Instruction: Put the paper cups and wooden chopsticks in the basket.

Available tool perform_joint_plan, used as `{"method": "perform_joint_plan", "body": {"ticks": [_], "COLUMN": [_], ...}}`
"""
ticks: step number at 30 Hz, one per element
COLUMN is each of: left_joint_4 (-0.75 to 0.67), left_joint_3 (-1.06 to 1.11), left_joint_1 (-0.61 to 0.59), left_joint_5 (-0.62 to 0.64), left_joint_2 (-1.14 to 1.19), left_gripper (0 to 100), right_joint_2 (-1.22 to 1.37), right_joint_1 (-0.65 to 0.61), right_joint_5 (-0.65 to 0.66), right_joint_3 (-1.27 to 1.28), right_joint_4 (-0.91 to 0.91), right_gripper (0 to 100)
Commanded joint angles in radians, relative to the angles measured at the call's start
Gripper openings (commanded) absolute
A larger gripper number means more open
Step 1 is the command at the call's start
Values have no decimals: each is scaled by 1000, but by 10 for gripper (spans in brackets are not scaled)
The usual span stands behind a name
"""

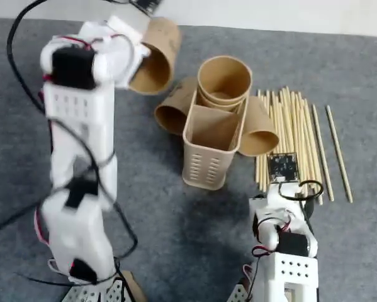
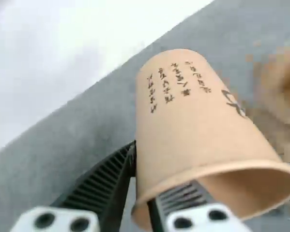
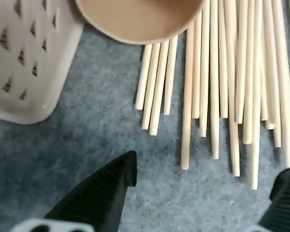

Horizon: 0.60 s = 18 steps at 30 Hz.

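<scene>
One cup [image 1: 155,55] sits clamped in the left gripper [image 2: 145,188] at the upper left. At centre, stacked cups [image 1: 225,78] stand in the basket [image 1: 207,160], with two lying cups [image 1: 174,113] against its sides. At lower right, the right gripper [image 3: 207,176] hangs, jaws apart, over the chopsticks [image 3: 215,92].

The basket [image 1: 208,148] hides part of a paper cup [image 1: 256,123] lying beside it, and the wooden chopsticks [image 3: 215,72] run past the right wrist view's edge.
</scene>
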Motion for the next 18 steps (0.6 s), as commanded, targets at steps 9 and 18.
{"method": "perform_joint_plan", "body": {"ticks": [9,18], "left_joint_4": [2,-46], "left_joint_3": [453,452], "left_joint_1": [344,335], "left_joint_5": [14,34], "left_joint_2": [-447,-320], "left_gripper": [3,123], "right_joint_2": [-12,-12], "right_joint_1": [-5,-5], "right_joint_5": [-9,-9], "right_joint_3": [-8,-8], "right_joint_4": [-18,-18], "right_gripper": [409,409]}}
